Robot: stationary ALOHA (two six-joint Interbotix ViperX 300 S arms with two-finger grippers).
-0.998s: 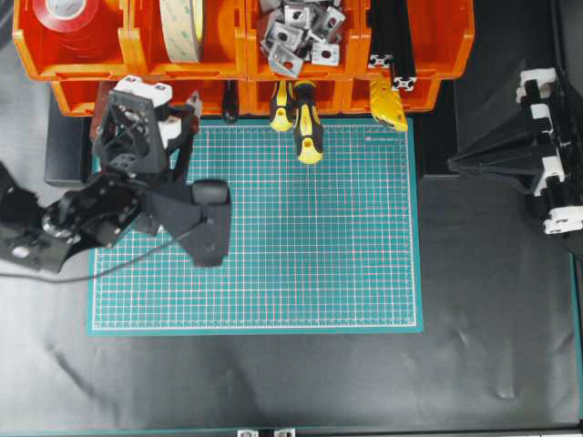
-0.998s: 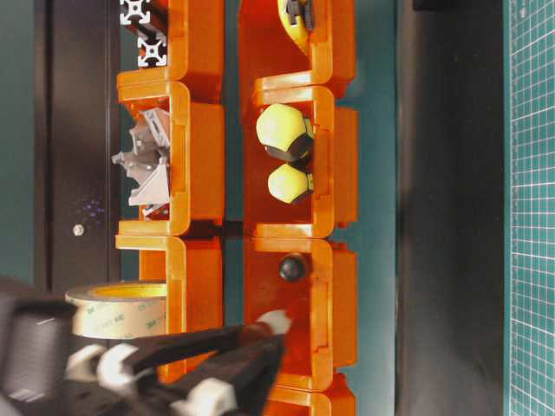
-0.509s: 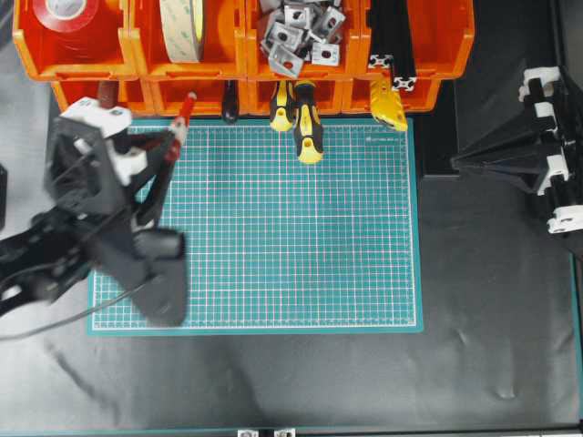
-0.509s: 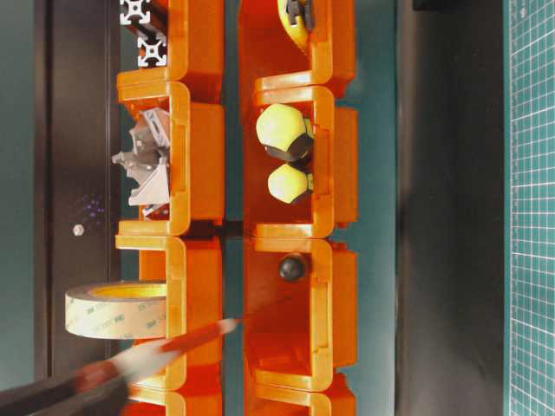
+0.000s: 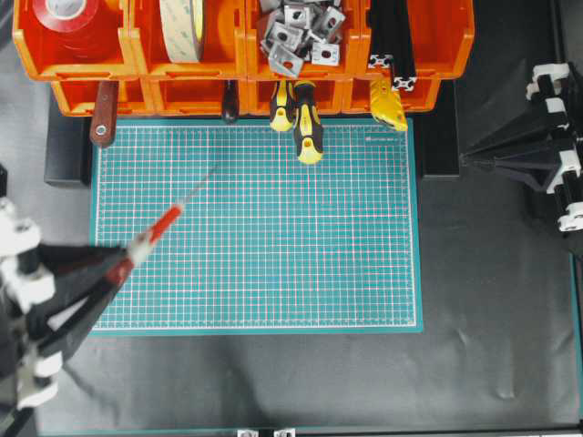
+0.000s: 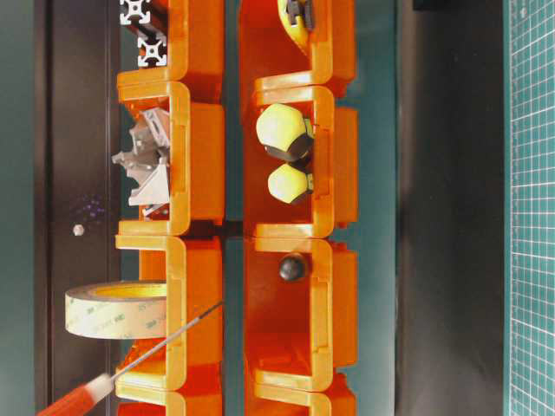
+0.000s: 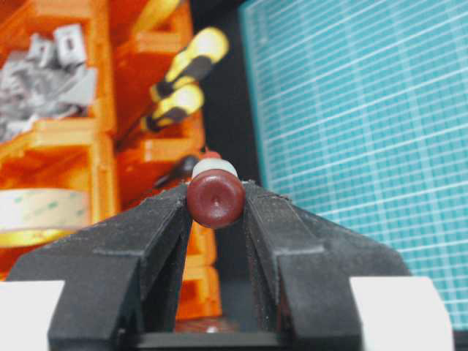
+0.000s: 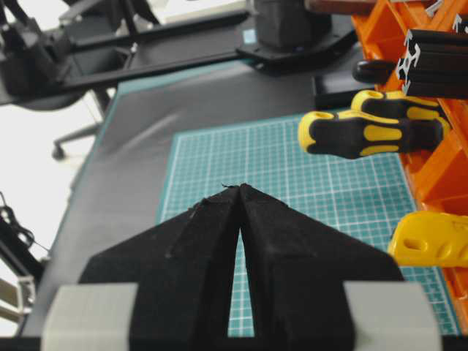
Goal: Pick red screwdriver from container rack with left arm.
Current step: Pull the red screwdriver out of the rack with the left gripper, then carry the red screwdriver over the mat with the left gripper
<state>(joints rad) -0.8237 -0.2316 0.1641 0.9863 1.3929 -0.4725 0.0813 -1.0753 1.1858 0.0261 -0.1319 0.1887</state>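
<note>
The red screwdriver [image 5: 153,229] hangs over the left part of the green mat, its thin shaft pointing up-right toward the container rack [image 5: 244,71]. My left gripper [image 5: 121,270] at the lower left is shut on its handle end. In the left wrist view the dark red butt [image 7: 215,199] sits pinched between the two black fingers [image 7: 157,219], with the white band just beyond. The table-level view shows the shaft and red handle [image 6: 76,400] in front of the orange bins [image 6: 321,173]. My right gripper [image 5: 466,159] rests at the right edge, shut and holding nothing [image 8: 240,188].
Two yellow-and-black screwdrivers [image 5: 308,127] and a yellow tool [image 5: 389,102] stick out of the lower bins. A flat dark red handle with a hole [image 5: 102,114] hangs at the left. Upper bins hold tape rolls [image 5: 182,27], metal brackets [image 5: 296,32] and black extrusions [image 5: 401,45]. The green cutting mat [image 5: 301,246] lies below.
My left gripper has drawn back from the rack toward the lower left, carrying the red screwdriver out of the bin and over the mat. The right arm has barely shifted.
</note>
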